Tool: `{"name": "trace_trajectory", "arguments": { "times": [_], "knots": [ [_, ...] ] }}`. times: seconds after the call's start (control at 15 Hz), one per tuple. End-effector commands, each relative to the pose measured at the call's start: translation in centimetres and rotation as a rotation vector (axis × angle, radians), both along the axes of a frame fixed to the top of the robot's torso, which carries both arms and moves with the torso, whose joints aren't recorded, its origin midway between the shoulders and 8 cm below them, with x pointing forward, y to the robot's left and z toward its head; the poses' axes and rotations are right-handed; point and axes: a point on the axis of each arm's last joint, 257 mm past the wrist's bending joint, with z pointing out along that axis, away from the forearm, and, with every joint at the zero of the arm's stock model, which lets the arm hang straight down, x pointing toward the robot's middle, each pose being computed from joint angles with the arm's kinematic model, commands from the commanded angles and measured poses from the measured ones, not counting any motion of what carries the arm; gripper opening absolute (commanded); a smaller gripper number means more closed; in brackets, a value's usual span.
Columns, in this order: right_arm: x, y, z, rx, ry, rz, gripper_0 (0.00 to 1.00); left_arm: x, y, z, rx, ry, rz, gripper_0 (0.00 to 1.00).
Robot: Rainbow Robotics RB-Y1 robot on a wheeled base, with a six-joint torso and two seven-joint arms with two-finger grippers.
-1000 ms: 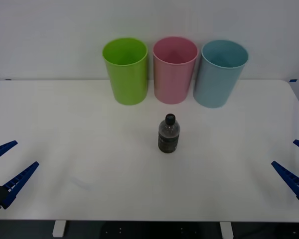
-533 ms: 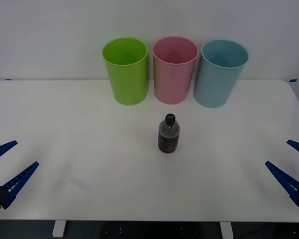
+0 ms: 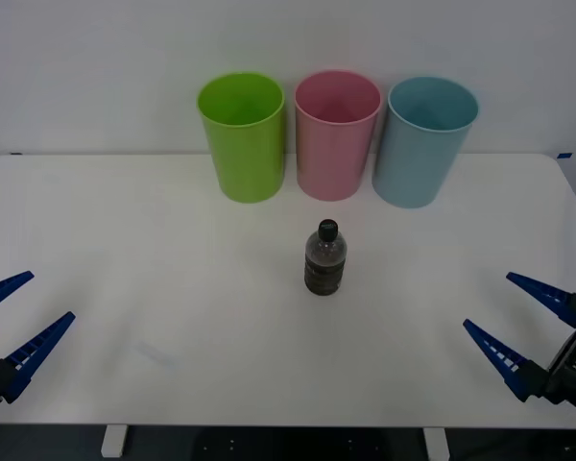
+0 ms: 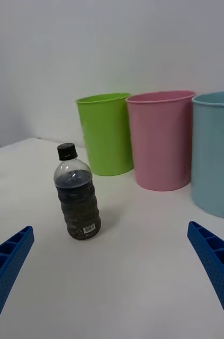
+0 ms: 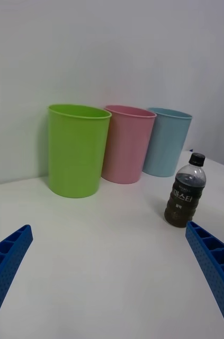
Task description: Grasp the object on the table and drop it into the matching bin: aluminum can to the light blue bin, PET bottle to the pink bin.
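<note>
The right gripper (image 3: pixel 532 327) has moved in from the right edge since a second ago and now reaches farther over the near right part of the counter (image 3: pixel 125 250), while the bottle (image 3: pixel 325 257) and the left gripper (image 3: pixel 12 317) are where they were. The bottle stands upright near the middle of the counter, its black cap (image 3: pixel 327 229) on top and dark contents filling most of the clear body; nothing touches it. In the right wrist view the bottle (image 4: pixel 78 193) stands between that gripper's two blue ribbed fingers (image 4: pixel 215 259) but well beyond their tips, and the fingers are spread wide apart with nothing held.

Behind the bottle, at the far edge of the counter against the white wall, three tall bins stand upright in a row, close beside each other: the lime green bin (image 3: pixel 243 136) on the left, the pink bin (image 3: pixel 336 133) in the middle and the light blue bin (image 3: pixel 422 140) on the right. The pink bin is almost straight behind the bottle, well apart from it.

The left gripper hangs over the near left corner of the counter, its blue fingers (image 3: pixel 36 351) spread apart and holding nothing. In the left wrist view the bottle (image 5: pixel 187 190) shows far ahead of it, with white lettering on its dark label.
</note>
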Motion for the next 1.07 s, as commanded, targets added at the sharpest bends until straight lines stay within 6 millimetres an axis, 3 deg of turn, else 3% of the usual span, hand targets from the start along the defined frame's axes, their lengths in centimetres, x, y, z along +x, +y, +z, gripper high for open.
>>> {"name": "trace_trajectory", "arguments": {
  "times": [0.07,0.67,1.07],
  "knots": [
    [0.9,1.6,-1.4,-0.044,-0.011,-0.010,1.00,0.0,0.0,0.0,0.000,0.000,0.000,1.00],
    [4.8,7.6,-3.8,-0.074,0.009,0.003,1.00,0.0,0.0,0.0,0.000,0.000,0.000,1.00],
    [8.1,10.6,-5.7,-0.092,0.005,0.021,1.00,0.0,0.0,0.0,0.000,0.000,0.000,1.00]
  ]
}}
